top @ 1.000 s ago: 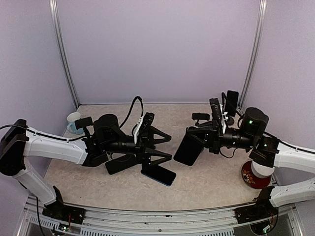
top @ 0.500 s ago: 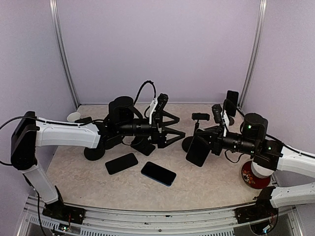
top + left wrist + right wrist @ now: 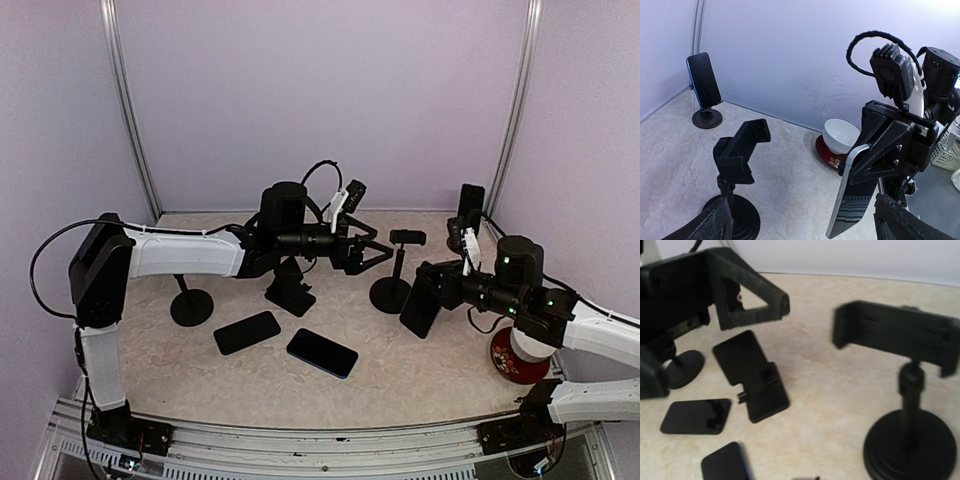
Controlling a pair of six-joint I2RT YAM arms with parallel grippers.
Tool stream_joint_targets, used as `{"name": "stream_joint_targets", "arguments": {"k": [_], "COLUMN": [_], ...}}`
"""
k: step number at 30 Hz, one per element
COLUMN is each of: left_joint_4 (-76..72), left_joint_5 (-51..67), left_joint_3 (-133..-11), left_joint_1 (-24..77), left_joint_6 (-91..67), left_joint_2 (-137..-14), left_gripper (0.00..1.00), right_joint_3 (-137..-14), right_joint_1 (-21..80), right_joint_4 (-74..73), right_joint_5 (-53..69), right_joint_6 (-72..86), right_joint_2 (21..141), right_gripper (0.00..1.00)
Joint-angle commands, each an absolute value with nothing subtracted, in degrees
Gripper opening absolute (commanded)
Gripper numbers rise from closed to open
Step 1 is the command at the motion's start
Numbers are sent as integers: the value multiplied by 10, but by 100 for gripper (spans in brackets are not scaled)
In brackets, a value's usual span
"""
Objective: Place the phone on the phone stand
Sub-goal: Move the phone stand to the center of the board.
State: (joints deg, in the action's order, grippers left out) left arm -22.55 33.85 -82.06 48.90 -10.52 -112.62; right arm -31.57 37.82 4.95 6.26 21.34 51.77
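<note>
Bare tabletop [image 3: 430, 362] on near side of phone stand [image 3: 390, 294], back wall [image 3: 320, 100] close behind, left gripper [image 3: 380, 243] spread wide, empty, beside its clamp, right gripper [image 3: 440, 286] pinching upright phone [image 3: 418, 310] just right of stand

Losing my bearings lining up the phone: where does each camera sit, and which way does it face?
Top external: above, behind the arm bases, looking down at the table; shows left gripper open, right gripper shut on the phone.
Left wrist: faces the clamp stand and right gripper; own fingertips in bottom corners.
Right wrist: faces the clamp stand and left gripper; own fingers unclear.
Both wrist views share the clamp stand, from opposite sides.
</note>
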Motion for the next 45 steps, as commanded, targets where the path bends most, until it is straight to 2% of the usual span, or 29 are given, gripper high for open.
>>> {"name": "stream_joint_targets", "arguments": {"k": [1, 12, 18, 26, 37, 45], "left_joint_4": [-205, -233, -214, -225, -209, -206], "left_joint_5": [370, 429, 432, 410, 411, 413], "left_joint_3": [-877, -949, -1002, -1014, -1063, -1066], "left_joint_1": [478, 450, 445, 445, 452, 458], "left_joint_6": [-135, -193, -196, -205, -208, -207], "left_joint_2": [-1170, -1245, -1284, -1299, -1328, -1335], "left_gripper": [95, 83, 76, 70, 49, 31], "right_joint_3": [-310, -293, -288, -277, -272, -264], "right_joint_1": [365, 360, 359, 359, 358, 357], "right_joint_4": [62, 60, 61, 66, 69, 72], "right_joint_5": [38, 24, 23, 24, 22, 19], "right_joint_6": [233, 252, 258, 277, 279, 278], "right_joint_2": [496, 480, 476, 474, 473, 471], "right_gripper": [0, 0, 0, 0, 0, 0]}}
